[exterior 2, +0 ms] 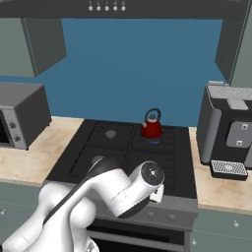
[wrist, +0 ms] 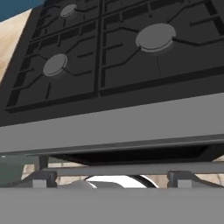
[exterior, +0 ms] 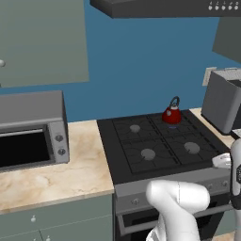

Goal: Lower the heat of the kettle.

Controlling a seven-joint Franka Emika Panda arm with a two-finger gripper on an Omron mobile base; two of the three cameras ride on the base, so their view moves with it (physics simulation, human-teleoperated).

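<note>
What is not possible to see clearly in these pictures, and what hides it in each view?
- Stove knobs: in the right base view the arm covers the left ones; those that show are too small to read a setting.
- Flame under the kettle: only a faint blue spot at its base, too small to judge.
- Claw: in the left base view the right edge cuts off the hand, so open or shut is unclear.
- Oven handle: in the hand view, the right end is cut off.

Kitchen: gas stove (exterior: 160,146), microwave (exterior: 30,129), marble counter (exterior: 84,160), range hood (exterior 2: 123,7).
</note>
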